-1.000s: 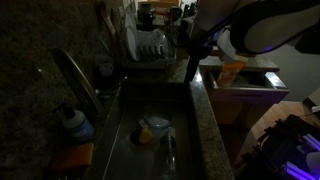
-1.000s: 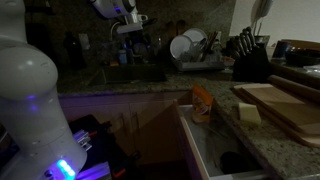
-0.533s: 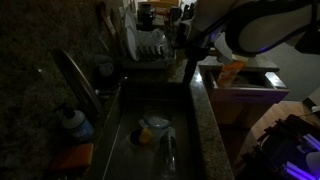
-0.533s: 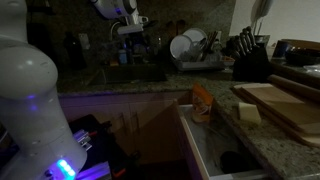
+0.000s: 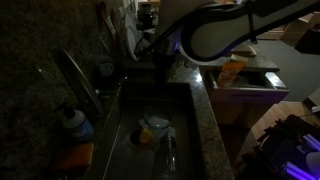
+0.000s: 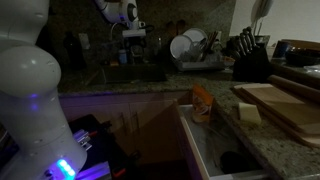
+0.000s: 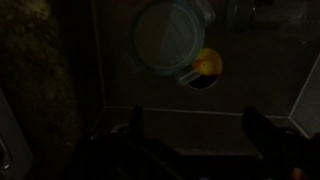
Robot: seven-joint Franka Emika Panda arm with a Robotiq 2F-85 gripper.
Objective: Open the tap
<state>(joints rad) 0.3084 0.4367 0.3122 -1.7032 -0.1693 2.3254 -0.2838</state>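
Observation:
The tap (image 5: pixel 78 78) is a long arched silvery spout at the sink's left side, rising above a bottle with a blue label (image 5: pixel 72 122). My gripper (image 5: pixel 143 48) hangs over the far end of the sink (image 5: pixel 150 100), still short of the tap; it also shows in an exterior view (image 6: pixel 132 38). In the wrist view the two fingers (image 7: pixel 200 130) stand wide apart and empty, looking down into the dark basin. Below them lie a round lidded container (image 7: pixel 170 40) and a yellow object (image 7: pixel 207 63). I cannot make out the tap in the wrist view.
A dish rack with plates (image 6: pixel 190 47) stands behind the sink. A knife block (image 6: pixel 248 60), a cutting board (image 6: pixel 290 100), an orange bag (image 6: pixel 202 100) and an open drawer (image 6: pixel 215 140) are on the counter side. A clear plastic bottle (image 5: pixel 168 150) lies in the sink.
The arm has swung from the sink's right edge to over the far end of the basin, nearer the tap side. Nothing in the sink has moved.

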